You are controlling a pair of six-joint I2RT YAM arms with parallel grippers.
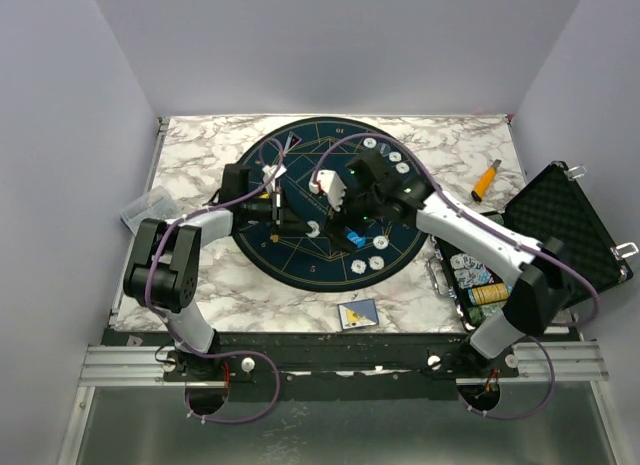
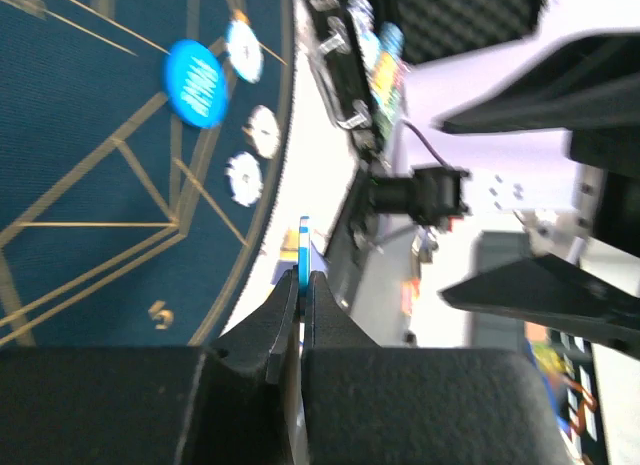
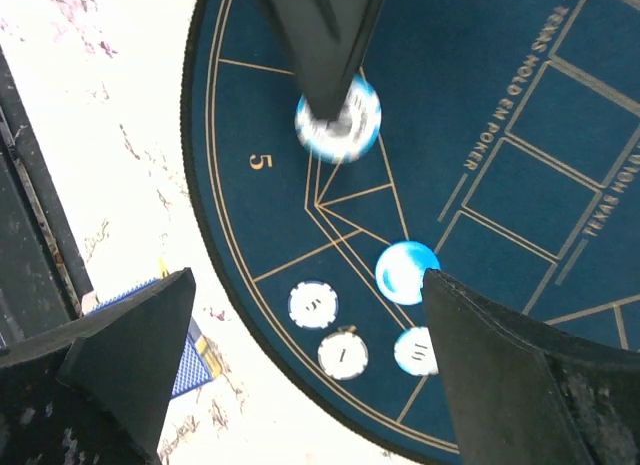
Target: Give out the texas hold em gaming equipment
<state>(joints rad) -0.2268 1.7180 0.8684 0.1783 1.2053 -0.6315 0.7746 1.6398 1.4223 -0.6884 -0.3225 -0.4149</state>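
At the tips of the left gripper [image 2: 302,285] we find one poker chip [image 3: 340,127] clamped by its faces between shut jaws, over the blue mat [image 3: 480,75], the right gripper [image 3: 308,277] close opposite standing wide apart and empty, so we judge placement falls to the left arm.

The right gripper [image 3: 307,275] is spread wide over a dark blue mat [image 3: 500,75]. Between its jaws lie a blue button disc [image 3: 407,272] and three whitish poker chips [image 3: 313,304]. Past the jaw tips the left gripper [image 3: 325,107] pinches a blurred blue-and-white chip [image 3: 345,135], and blue-backed playing cards [image 3: 190,360] lie on the marble table [image 3: 130,135], just beside the jaw at the view's left.
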